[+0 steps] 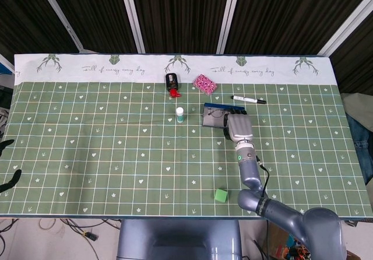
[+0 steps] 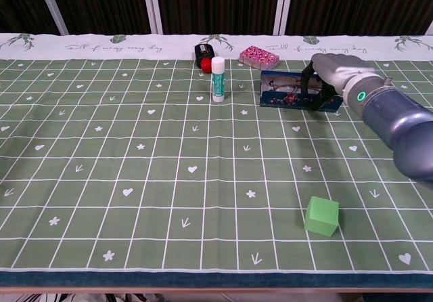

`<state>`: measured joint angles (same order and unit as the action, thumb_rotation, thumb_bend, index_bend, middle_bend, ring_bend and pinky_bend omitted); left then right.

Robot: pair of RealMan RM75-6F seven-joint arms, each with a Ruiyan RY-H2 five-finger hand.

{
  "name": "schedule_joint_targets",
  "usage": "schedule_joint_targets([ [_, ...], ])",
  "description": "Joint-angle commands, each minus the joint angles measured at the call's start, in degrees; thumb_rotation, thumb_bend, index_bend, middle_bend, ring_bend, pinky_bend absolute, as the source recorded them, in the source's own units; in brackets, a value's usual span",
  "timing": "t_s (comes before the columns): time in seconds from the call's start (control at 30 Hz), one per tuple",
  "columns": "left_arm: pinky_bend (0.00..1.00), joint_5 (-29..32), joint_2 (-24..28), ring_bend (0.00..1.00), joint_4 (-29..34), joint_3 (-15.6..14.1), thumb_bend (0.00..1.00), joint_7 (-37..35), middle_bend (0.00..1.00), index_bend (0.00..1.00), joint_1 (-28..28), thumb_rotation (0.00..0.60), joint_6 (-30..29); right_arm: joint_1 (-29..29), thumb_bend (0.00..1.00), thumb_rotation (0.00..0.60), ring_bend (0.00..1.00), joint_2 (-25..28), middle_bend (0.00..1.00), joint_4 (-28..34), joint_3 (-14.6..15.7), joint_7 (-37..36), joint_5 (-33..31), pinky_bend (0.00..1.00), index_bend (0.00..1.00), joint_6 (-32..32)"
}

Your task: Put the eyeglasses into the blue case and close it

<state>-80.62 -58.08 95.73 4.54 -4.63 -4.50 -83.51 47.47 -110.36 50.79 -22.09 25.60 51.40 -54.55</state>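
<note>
Although the eyeglasses (image 2: 287, 83) already lie inside the blue case (image 2: 292, 99), the case is not yet closed, so the job looks roughly half done. Dark-framed and thin, the glasses rest with their long axis along the length of the case, which runs side to side, parallel to the far edge of the table (image 2: 101, 180). Case and glasses sit right of centre, toward the far edge. The case is a shallow oblong box, seemingly with a flowered pattern on its front wall, though the chest view is too small to be sure.

The right hand (image 2: 331, 72) is at the right end of the case, its black fingers draped over that end and touching it; whether they actually clamp the case or merely rest on it I cannot tell. The left hand (image 1: 9, 178) shows only as dark fingertips at the table's left edge, well apart from everything, so the right hand is plainly the nearer one.

Beyond the case lie a black marker (image 1: 247, 99), a pink patterned block (image 1: 204, 84), a dark bottle with a red cap (image 1: 172, 83) and an upright white glue stick (image 2: 218, 78). A green foam cube (image 2: 322, 216) sits near the front edge.
</note>
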Motion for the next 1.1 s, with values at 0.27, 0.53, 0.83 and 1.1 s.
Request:
schedule_joint_targets([
  [0.27, 0.00, 0.0, 0.0, 0.00, 0.1, 0.0, 0.32, 0.0, 0.00, 0.17, 0.0, 0.600, 0.1, -0.1, 0.48, 0.600, 0.25, 0.5, 0.24, 1.0, -0.2, 0.7, -0.9, 0.23, 0.57, 0.6],
  [0.53, 0.00, 0.0, 0.1, 0.00, 0.1, 0.0, 0.32, -0.1, 0.00, 0.18, 0.0, 0.600, 0.1, -0.8, 0.52, 0.600, 0.25, 1.9, 0.24, 4.3, -0.2, 0.5, -2.2, 0.23, 0.65, 1.7],
  [0.83, 0.00, 0.1, 0.1, 0.00, 0.1, 0.0, 0.32, -0.1, 0.00, 0.18, 0.0, 0.600, 0.1, -2.8, 0.54, 0.600, 0.25, 4.7, 0.24, 10.1, 1.5, 0.7, -1.2, 0.23, 0.66, -0.1],
  [1.1, 0.00, -0.1, 0.1, 0.00, 0.3, -0.1, 0.32, 0.1, 0.00, 0.18, 0.0, 0.600, 0.1, -7.0, 0.56, 0.600, 0.25, 10.7, 0.24, 20.7, 5.2, 1.1, 1.4, 0.23, 0.66, -3.3],
])
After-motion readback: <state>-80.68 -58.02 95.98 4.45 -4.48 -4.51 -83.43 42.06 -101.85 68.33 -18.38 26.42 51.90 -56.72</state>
